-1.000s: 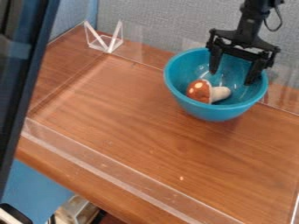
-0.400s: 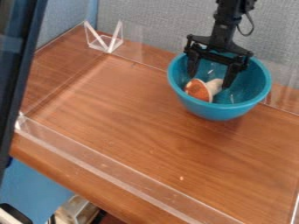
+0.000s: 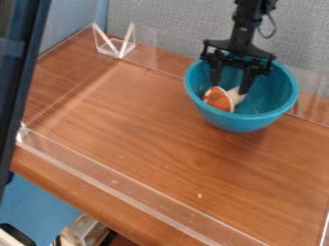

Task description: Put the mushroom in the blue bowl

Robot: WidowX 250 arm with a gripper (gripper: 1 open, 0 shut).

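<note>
The blue bowl [image 3: 278, 104] stands at the back right of the wooden table. Inside it, on the left side, lies the mushroom [image 3: 221, 97], reddish-brown cap toward the left and pale stem to the right. My black gripper [image 3: 236, 83] points straight down into the bowl, right over the mushroom. Its fingers [image 3: 215, 77] stand apart on either side of the mushroom's upper part, open, and whether they touch it I cannot tell. The fingers hide part of the mushroom's top.
A low clear acrylic wall [image 3: 115, 197] runs around the wooden tabletop [image 3: 141, 125]. A clear triangular stand [image 3: 113, 42] sits at the back left corner. A dark upright post [image 3: 23, 77] crosses the left edge of the view.
The gripper has shifted left across the bowl and sunk lower, now over the mushroom. Its fingers have drawn slightly closer together. The mushroom has turned and the bowl has shifted slightly right.
</note>
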